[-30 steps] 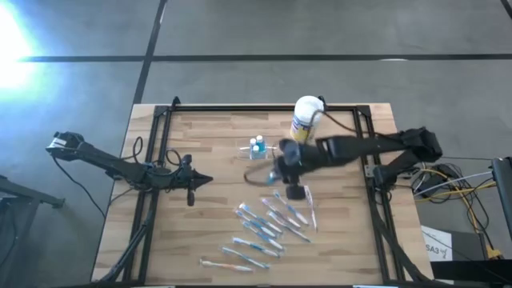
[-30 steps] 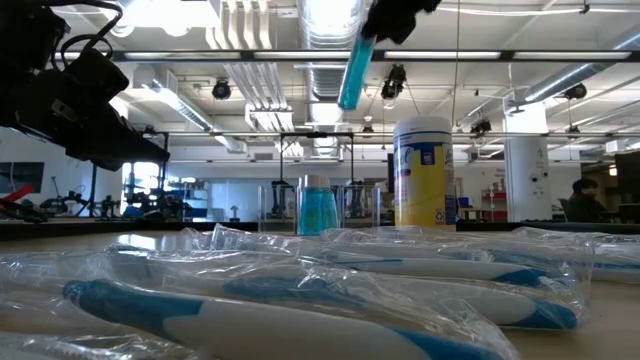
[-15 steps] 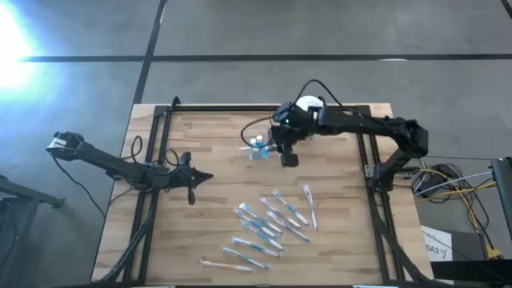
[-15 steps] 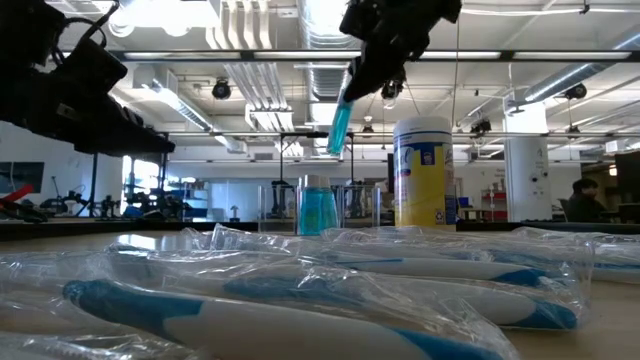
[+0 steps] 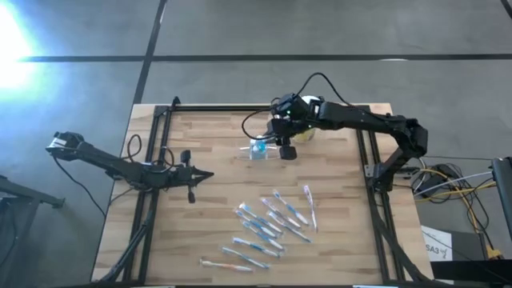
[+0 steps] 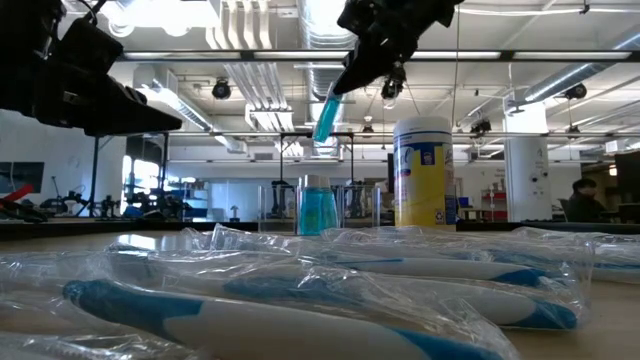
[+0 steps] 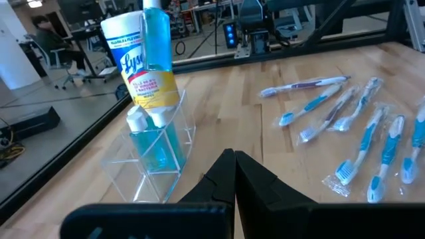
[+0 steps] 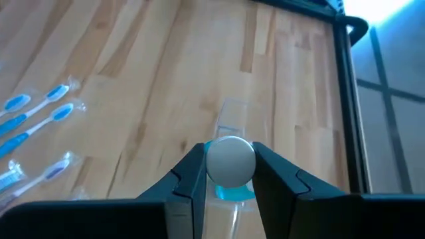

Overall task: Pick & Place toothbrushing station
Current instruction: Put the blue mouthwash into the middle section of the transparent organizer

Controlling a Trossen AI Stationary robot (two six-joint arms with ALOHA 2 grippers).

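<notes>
The toothbrushing station, a low clear plastic holder (image 5: 258, 151) (image 7: 157, 163), stands on the wooden table near the far edge. Two small blue bottles stand in it. My right gripper (image 5: 285, 147) (image 8: 230, 174) hovers just above the station, shut on a blue tube with a white cap (image 6: 326, 113) (image 7: 154, 34). My left gripper (image 5: 210, 177) (image 7: 234, 167) waits shut at the table's left, pointing toward the station and touching nothing. My right gripper pinches the tube at its white cap end (image 8: 214, 163) between its two fingers. The fingers (image 8: 189, 179) slant down from the table's right and far side. The tube hangs below them, tilted, its lower end (image 6: 319, 131) clear above the station.
A white canister with a yellow label (image 6: 422, 171) (image 7: 136, 61) stands right of the station at the far edge. Several wrapped toothbrushes (image 5: 270, 226) (image 7: 362, 143) lie spread over the table's near middle. A black frame (image 5: 162, 120) runs around the table.
My right gripper has carried the blue tube from above the table's middle toward the far edge and slightly left, ending over the station. It has rolled, and the tube has tipped further from upright.
</notes>
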